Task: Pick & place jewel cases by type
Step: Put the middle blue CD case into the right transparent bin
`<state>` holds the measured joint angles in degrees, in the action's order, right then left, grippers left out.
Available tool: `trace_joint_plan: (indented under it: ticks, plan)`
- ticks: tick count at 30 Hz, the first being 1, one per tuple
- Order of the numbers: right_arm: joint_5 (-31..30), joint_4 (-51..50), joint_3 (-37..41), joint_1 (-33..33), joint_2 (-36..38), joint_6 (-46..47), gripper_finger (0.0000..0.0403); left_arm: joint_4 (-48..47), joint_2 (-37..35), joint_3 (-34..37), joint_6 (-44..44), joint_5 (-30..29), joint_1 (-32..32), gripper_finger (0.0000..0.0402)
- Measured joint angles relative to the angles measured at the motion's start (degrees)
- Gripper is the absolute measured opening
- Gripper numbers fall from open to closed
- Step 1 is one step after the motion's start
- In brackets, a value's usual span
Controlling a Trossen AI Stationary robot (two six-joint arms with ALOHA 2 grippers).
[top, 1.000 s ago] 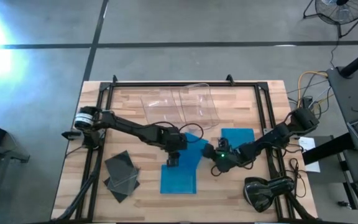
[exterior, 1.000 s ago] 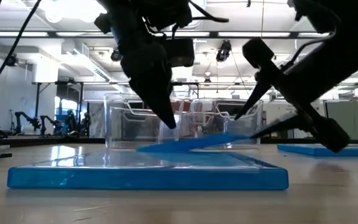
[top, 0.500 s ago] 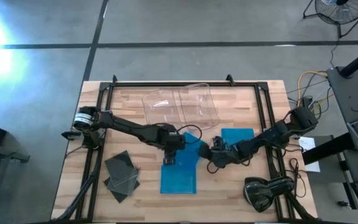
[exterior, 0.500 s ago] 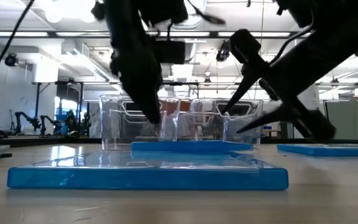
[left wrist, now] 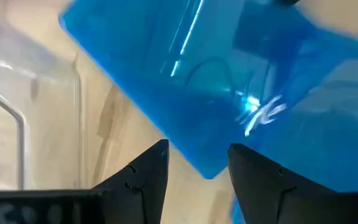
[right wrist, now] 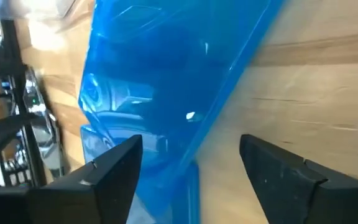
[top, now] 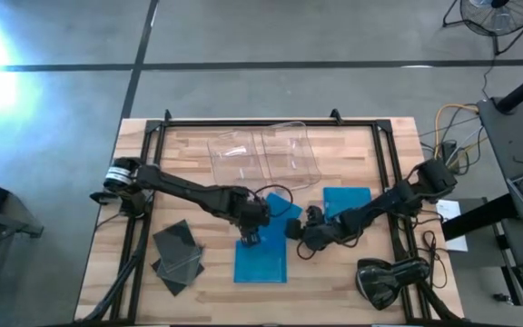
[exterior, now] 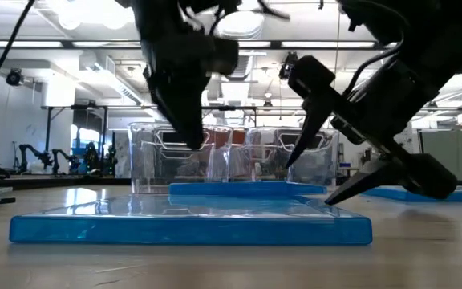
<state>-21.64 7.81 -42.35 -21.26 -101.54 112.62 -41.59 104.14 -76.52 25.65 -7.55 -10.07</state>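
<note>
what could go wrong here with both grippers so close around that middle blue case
Both the left gripper and right gripper are open at opposite sides of the middle blue case, so they might collide. That case rests partly on the front blue case; a nudge may shift both. The clear bins stand close behind.

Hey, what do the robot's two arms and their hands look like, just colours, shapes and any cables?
Both arms are dark, slim and jointed. The left arm has a pale, whitish cylindrical section near its base; the right arm is dark all along. A thin dark cable loops above the left hand. Each hand, like the right hand, ends in two tapered black fingers.
</note>
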Motion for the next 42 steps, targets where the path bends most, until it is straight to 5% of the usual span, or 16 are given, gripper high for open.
trace_joint_plan:
  ticks: [12,24,29,34,42]
  plan:
    - [0.45,0.47,-2.71,2.99,-2.22,-3.46,0.0276,9.99,0.71,10.16,-2.88,-1.59,-0.17,0.0147]
    - [-2.76,-0.20,-4.03,5.47,-2.52,-4.92,0.0274,-1.31,0.65,1.71,-6.44,-9.92,-0.50,0.0147]
    - [-1.90,-0.17,-3.88,5.97,-2.45,-7.53,0.0274,-8.28,0.63,-2.59,-0.47,-12.40,-0.57,0.0147]
    - [0.86,-0.19,-3.67,6.16,-2.18,-9.94,0.0273,-10.35,0.50,-3.51,10.43,-5.45,-1.38,0.0147]
    - [1.81,-0.11,-3.68,6.16,-2.14,-7.83,0.0265,0.76,0.98,5.26,16.66,-5.59,-2.42,0.0147]
